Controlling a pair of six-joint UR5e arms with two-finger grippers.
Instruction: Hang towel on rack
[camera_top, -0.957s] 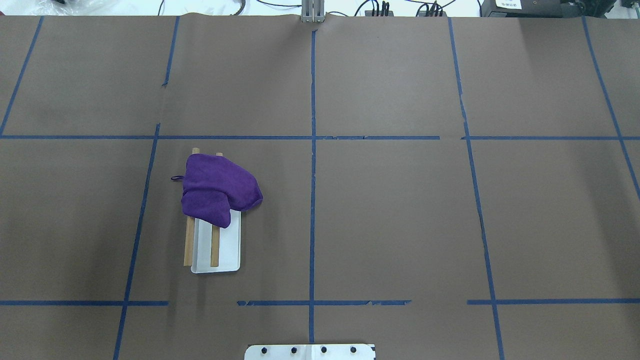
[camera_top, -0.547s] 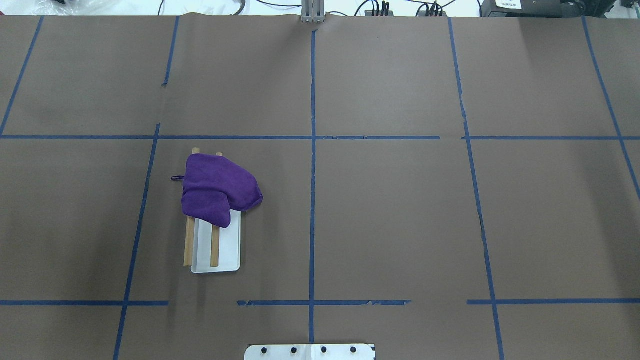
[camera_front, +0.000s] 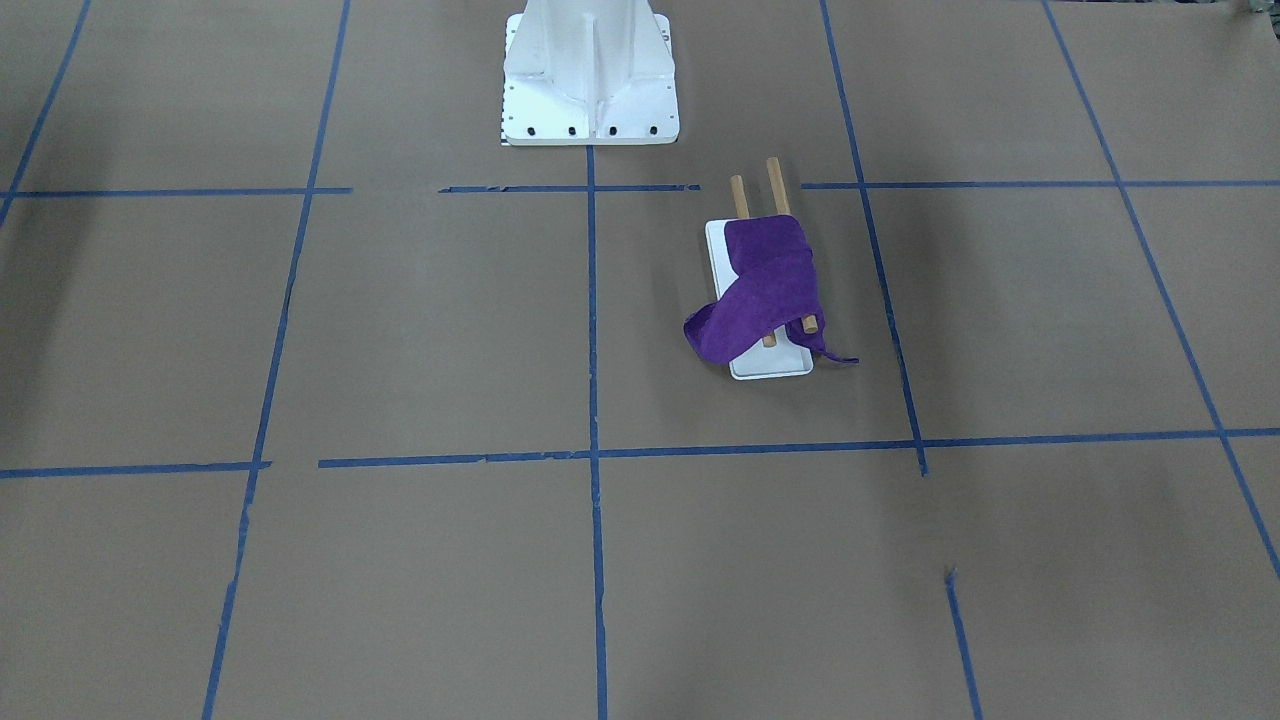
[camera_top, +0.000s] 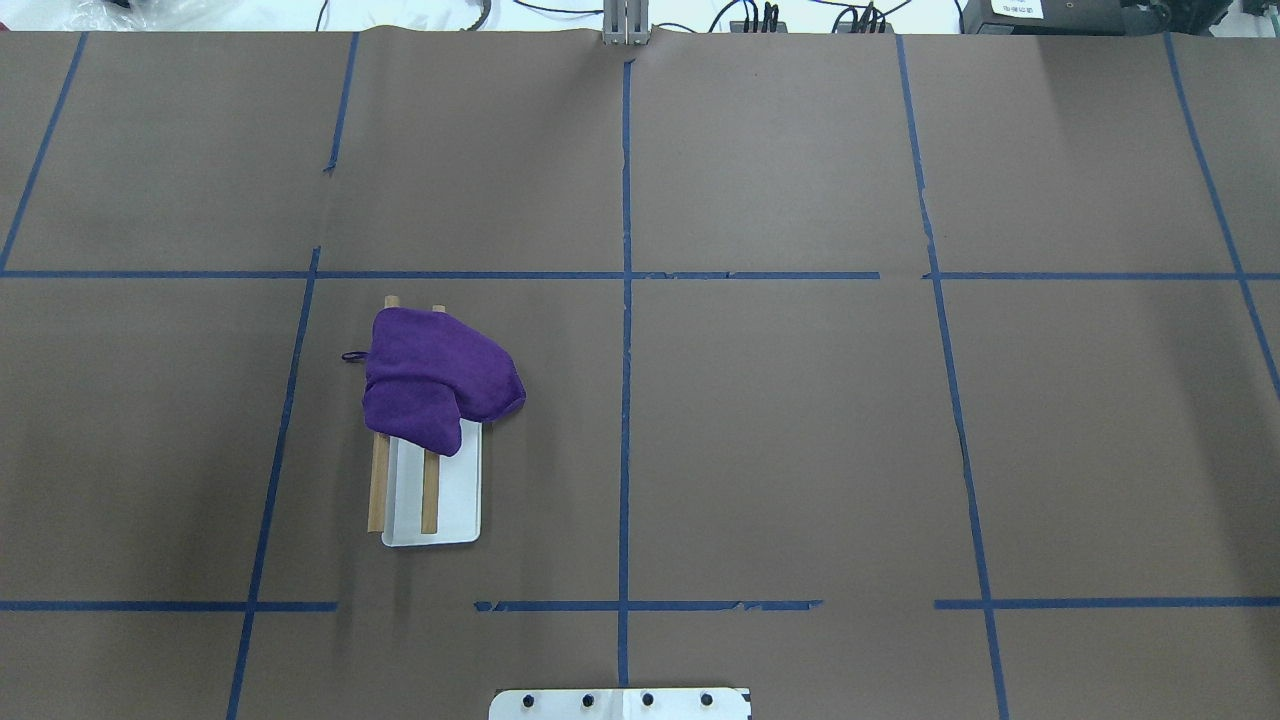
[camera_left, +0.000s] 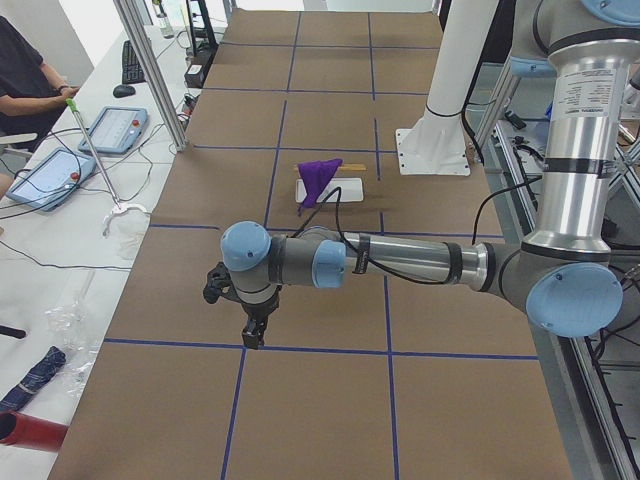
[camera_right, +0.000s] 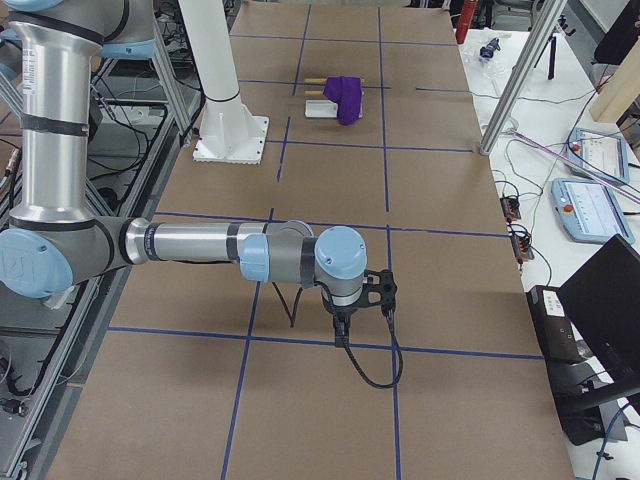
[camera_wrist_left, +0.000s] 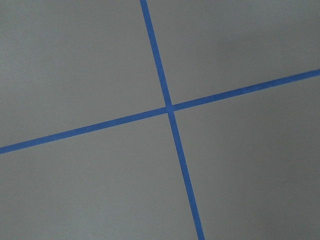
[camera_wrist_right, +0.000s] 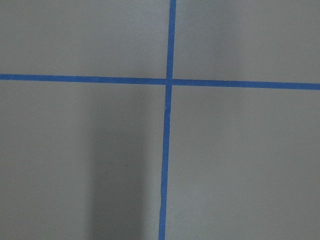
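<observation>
The purple towel (camera_top: 435, 380) is draped bunched over the far part of the rack's two wooden dowels (camera_top: 430, 495), and one fold hangs off the side over the white base (camera_top: 458, 500). The towel (camera_front: 765, 285) and rack base (camera_front: 772, 366) also show in the front-facing view. My left gripper (camera_left: 252, 335) shows only in the exterior left view, far from the rack at the table's left end; I cannot tell if it is open or shut. My right gripper (camera_right: 340, 335) shows only in the exterior right view, at the opposite end; I cannot tell its state either.
The white bolted pedestal (camera_front: 590, 70) stands at the robot's edge of the table, near the rack. Brown paper with blue tape lines (camera_top: 625, 400) covers the table. Both wrist views show only tape crossings. An operator's desk with tablets (camera_left: 100, 130) runs along the far side.
</observation>
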